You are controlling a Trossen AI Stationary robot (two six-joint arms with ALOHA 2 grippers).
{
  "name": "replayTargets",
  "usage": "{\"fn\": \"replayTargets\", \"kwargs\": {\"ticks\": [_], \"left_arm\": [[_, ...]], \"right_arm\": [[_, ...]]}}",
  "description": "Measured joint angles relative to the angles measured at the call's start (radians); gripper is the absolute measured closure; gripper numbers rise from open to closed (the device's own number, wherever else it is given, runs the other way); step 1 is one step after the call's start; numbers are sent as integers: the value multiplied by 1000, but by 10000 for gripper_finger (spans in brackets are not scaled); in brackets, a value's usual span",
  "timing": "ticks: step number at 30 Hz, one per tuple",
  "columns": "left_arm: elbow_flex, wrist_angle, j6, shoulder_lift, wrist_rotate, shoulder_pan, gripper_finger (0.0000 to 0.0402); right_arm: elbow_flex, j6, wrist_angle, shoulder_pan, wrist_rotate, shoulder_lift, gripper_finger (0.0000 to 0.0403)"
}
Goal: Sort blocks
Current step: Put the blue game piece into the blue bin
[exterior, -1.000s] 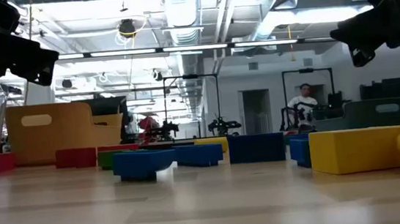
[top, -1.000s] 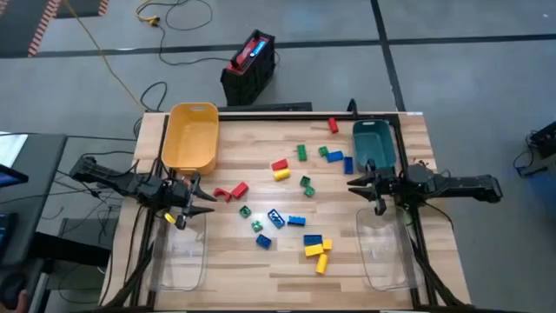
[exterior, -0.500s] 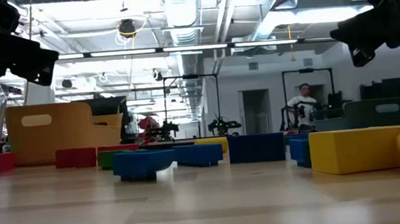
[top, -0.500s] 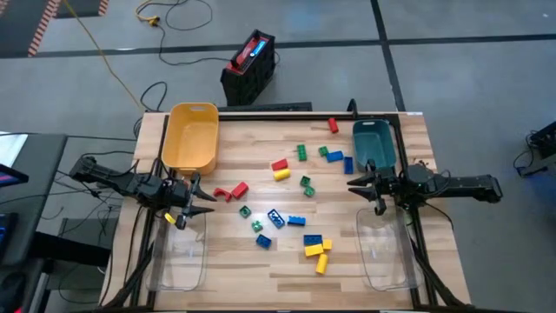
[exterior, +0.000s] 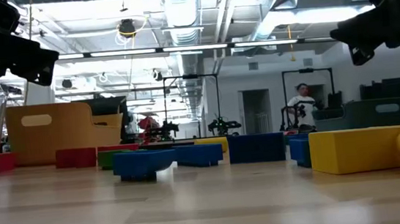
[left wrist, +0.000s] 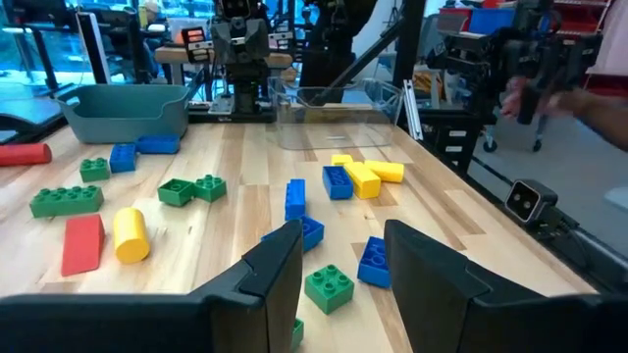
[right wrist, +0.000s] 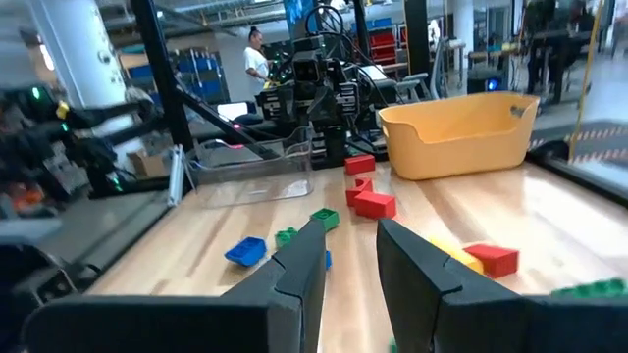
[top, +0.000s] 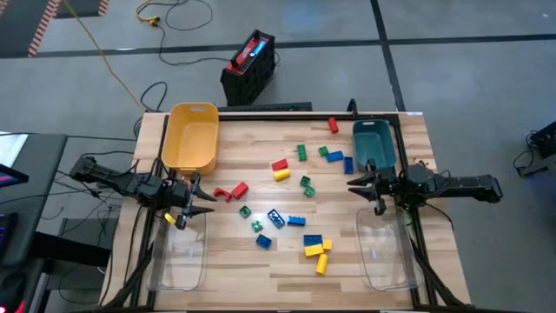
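Observation:
Small studded blocks in red [top: 279,164], yellow [top: 314,250], green [top: 301,153] and blue [top: 275,218] lie scattered flat on the middle of the wooden table [top: 261,278]. A lone red one [top: 333,126] lies near the far edge. My left gripper [top: 204,204] [left wrist: 343,245] hovers at the table's left side, open and pointing level toward the blocks. My right gripper [top: 354,187] [right wrist: 350,235] hovers at the right side, open and facing the left one. Neither has anything between its fingers.
A yellow bin [top: 192,137] stands at the far left and a teal bin [top: 373,143] at the far right. Clear bins sit near left [top: 178,256] and near right [top: 387,252], below the arms. A black-and-red case [top: 249,65] is on the floor beyond the table.

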Motion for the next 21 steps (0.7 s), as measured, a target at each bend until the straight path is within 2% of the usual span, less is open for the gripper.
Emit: {"fn": "replayTargets", "kwargs": {"ticks": [6, 10, 15, 21], "left_arm": [[-2, 93, 309, 0, -4, 1, 262], [-4, 124, 397, 0, -4, 1, 262], [-4, 125, 366, 0, -4, 2, 262], [-3, 123, 171, 0, -2, 2, 262]], "right_arm": [[0, -46, 89, -2, 0, 0, 291], [0, -17, 186, 0, 0, 0, 291], [0, 91, 220, 1, 0, 0, 291], [0, 92, 211, -1, 4, 0, 291]]}}
